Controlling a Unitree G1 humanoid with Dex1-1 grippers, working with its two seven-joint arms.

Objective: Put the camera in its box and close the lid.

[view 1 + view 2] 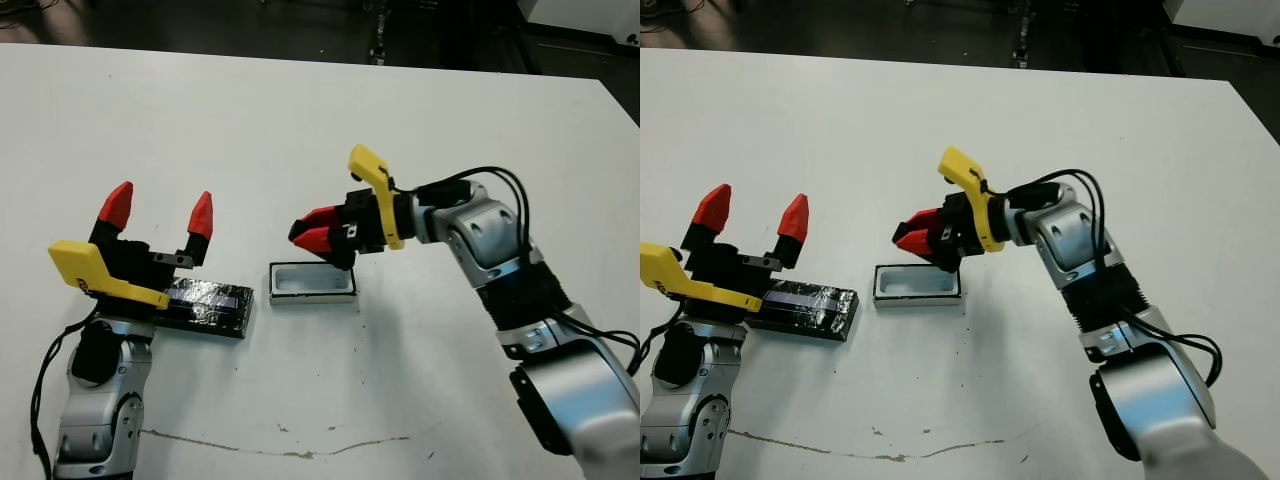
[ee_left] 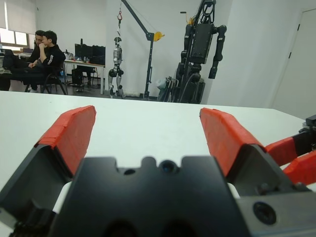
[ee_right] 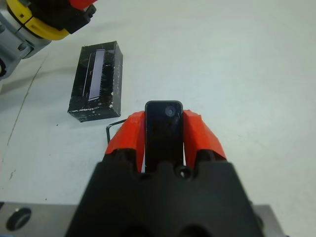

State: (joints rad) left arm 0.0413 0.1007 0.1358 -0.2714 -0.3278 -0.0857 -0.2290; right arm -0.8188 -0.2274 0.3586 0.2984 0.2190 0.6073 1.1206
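Holding the camera (image 3: 164,131) pinched tight, the right claw (image 1: 312,232) hangs over the open box (image 1: 312,283). Next, I think, lower it in. The left claw (image 1: 158,212) is spread wide above the lid (image 1: 212,305).

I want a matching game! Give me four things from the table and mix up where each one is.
Things:
1. camera
2. box
3. lid
4. left gripper

States:
A. lying flat on the table beside the box
B. open, holding nothing
C. held in the right gripper
D. empty, white inside

Pairs: 1-C, 2-D, 3-A, 4-B
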